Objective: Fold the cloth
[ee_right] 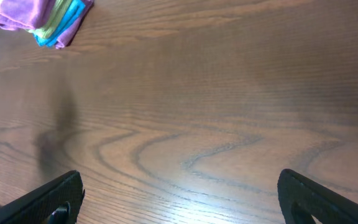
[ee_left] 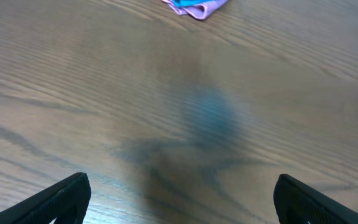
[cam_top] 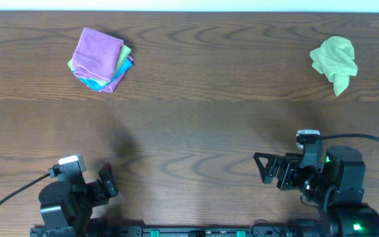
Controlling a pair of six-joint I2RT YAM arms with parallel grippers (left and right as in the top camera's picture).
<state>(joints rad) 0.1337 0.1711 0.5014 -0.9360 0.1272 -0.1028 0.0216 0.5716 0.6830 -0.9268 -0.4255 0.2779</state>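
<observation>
A crumpled green cloth (cam_top: 335,62) lies at the far right of the wooden table (cam_top: 196,125). A stack of folded cloths (cam_top: 101,58), purple on top with green and blue below, sits at the far left; its edge shows in the left wrist view (ee_left: 194,6) and the right wrist view (ee_right: 44,17). My left gripper (cam_top: 108,180) is open and empty near the front left edge, over bare wood (ee_left: 179,199). My right gripper (cam_top: 266,168) is open and empty at the front right, over bare wood (ee_right: 179,199). Both are far from the cloths.
The table's far edge meets a pale wall (cam_top: 189,5). Cables run from the cameras on both grippers out to the sides. Bare wood lies between the grippers and the cloths.
</observation>
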